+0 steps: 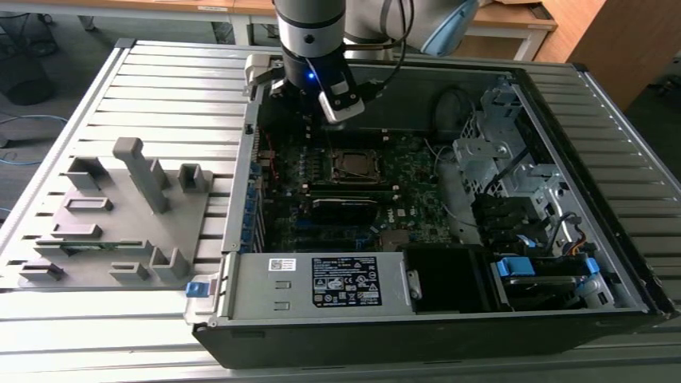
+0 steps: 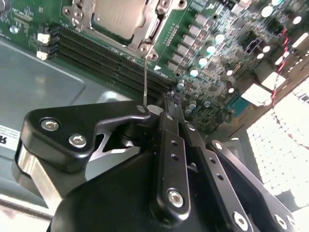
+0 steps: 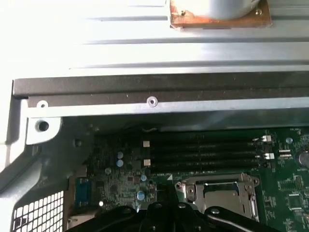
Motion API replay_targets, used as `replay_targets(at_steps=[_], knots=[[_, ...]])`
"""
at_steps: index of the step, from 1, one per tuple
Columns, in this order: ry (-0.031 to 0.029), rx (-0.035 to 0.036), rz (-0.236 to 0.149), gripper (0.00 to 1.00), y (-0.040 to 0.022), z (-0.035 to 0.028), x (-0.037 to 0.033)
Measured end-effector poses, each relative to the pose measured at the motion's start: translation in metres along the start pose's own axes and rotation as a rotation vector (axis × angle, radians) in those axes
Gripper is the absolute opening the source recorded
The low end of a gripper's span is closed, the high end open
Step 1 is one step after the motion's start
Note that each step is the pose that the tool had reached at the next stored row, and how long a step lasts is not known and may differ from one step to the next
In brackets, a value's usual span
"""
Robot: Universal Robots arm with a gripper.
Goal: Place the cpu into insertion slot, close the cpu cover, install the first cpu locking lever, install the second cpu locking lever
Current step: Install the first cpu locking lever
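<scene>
The cpu [image 2: 118,17] lies flat in the insertion slot [image 1: 356,165], its dull grey top showing through the cut-out of the silvery cpu cover [image 2: 150,29], which is folded down over it. A thin metal locking lever [image 2: 146,77] stands up from the socket's corner. It runs right beside my gripper [image 2: 170,99], whose black fingers are pressed together with nothing visibly between them. In the exterior view my gripper [image 1: 336,118] hangs inside the open case, just behind the slot. The first wrist view has the cover [image 3: 219,186] close to my gripper [image 3: 166,193].
Long black memory slots [image 2: 111,60] run alongside the socket. The power supply [image 1: 319,283] with its white-and-black label sits at the case front, with drive bays [image 1: 511,183] at the exterior view's right. A grey fixture block [image 1: 117,215] rests on the slatted table at its left.
</scene>
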State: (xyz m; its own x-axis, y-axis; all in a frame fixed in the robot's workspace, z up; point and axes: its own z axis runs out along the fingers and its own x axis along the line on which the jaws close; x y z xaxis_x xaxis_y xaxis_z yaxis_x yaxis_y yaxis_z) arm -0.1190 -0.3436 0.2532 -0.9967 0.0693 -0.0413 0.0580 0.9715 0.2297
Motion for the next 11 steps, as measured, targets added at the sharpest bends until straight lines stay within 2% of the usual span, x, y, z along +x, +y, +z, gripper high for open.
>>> replay_targets(at_steps=[1,3,4,8,11], knots=[[0.0005,-0.0087,0.000,0.11,0.0000,0.0001,0.0000],[0.0017,-0.0310,0.002,0.11,0.0000,0.0002,0.0000],[0.0021,-0.0367,0.002,0.11,0.0000,0.0002,0.0000],[0.0022,-0.0390,0.002,0.11,-0.0001,0.0006,-0.0009],[0.0022,-0.0388,0.002,0.11,0.0001,0.0011,-0.0048]])
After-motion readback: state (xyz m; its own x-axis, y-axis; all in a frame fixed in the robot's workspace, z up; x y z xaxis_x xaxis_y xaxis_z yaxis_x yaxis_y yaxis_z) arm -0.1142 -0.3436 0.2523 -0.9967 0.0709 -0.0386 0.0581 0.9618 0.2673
